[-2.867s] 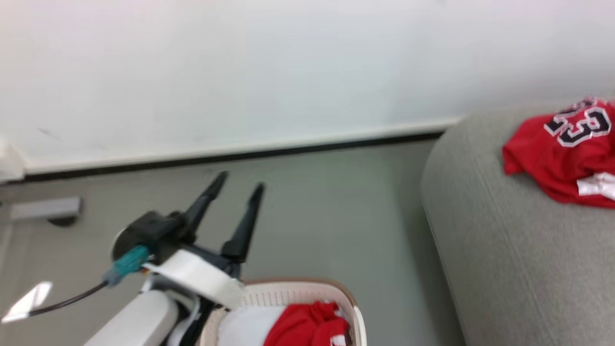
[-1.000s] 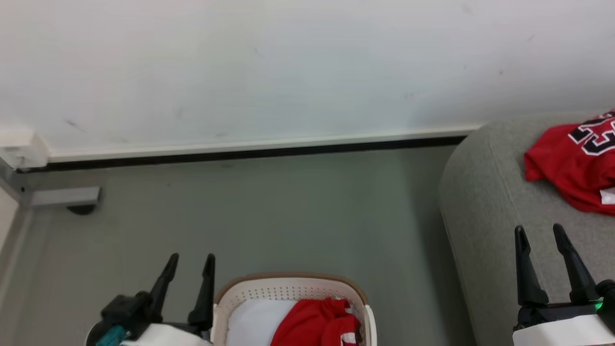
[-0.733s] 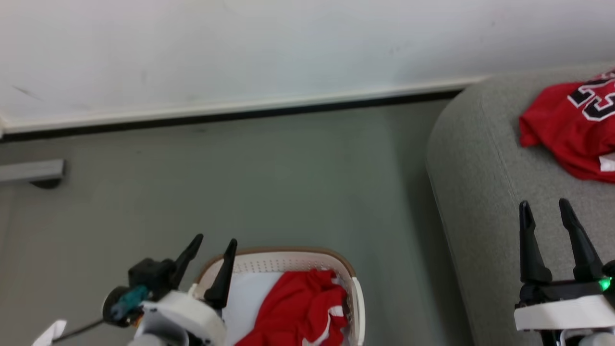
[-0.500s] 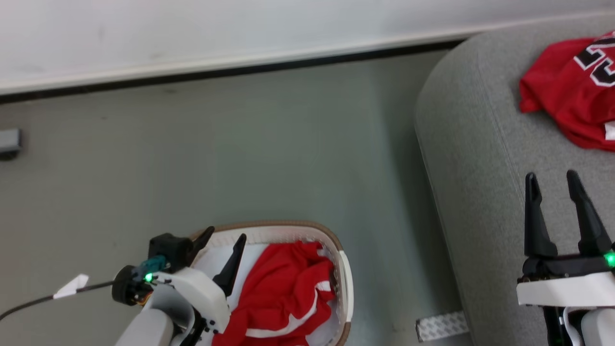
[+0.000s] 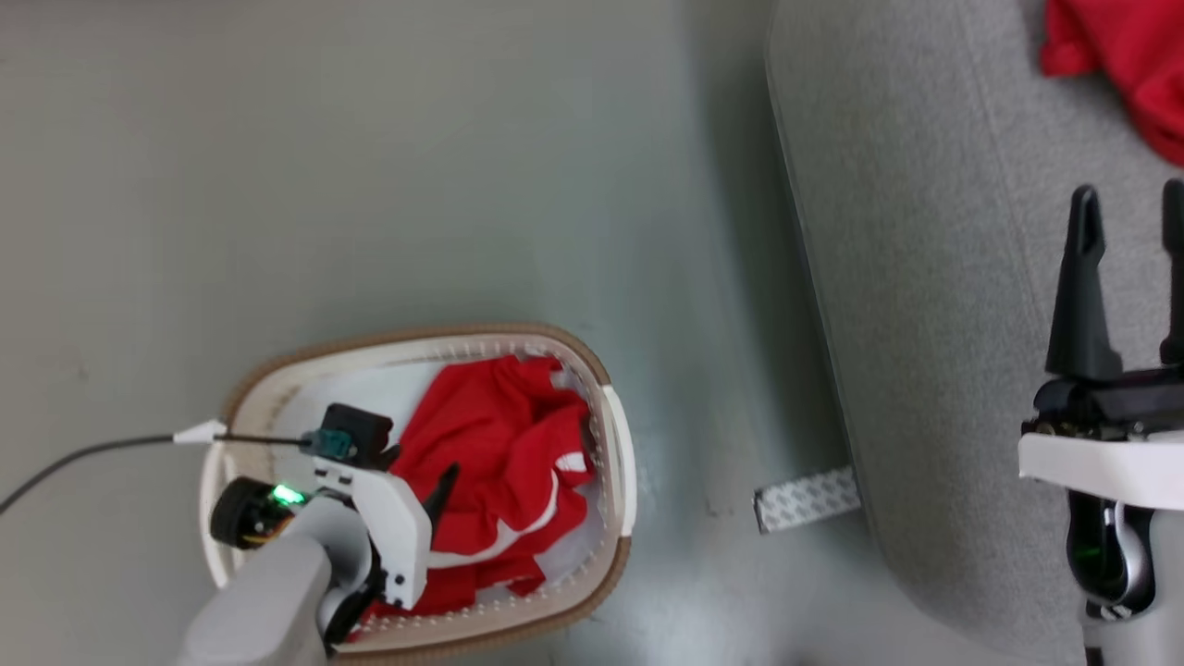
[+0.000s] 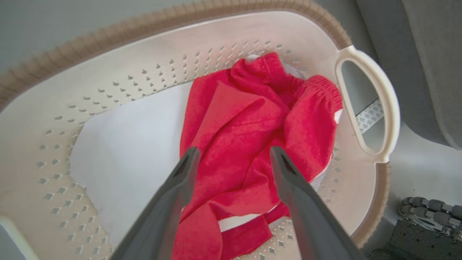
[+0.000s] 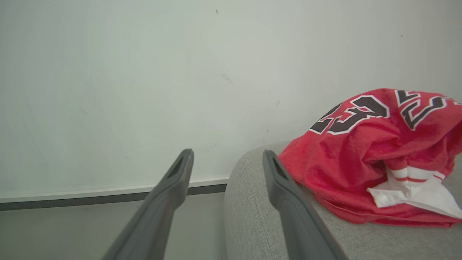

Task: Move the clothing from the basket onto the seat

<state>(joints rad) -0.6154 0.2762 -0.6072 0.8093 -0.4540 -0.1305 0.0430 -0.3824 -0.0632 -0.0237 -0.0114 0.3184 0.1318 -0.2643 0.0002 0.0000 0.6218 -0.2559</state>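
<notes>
Spread for a grab, the left end effector (image 6: 234, 151) is held over clothing (image 6: 234, 119) in the basket (image 6: 144, 47), sofa (image 5: 925, 277) at 3 o'clock.

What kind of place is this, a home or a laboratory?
Likely a plain room set up like a home: a grey fabric sofa, a laundry basket on the smooth grey floor beside it, and a bare white wall behind.

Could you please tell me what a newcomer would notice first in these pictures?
The bright red garment crumpled in the cream basket on the floor stands out first, with the left gripper open over it. Next comes the red numbered jersey lying on the grey sofa, ahead of the open right gripper.
</notes>
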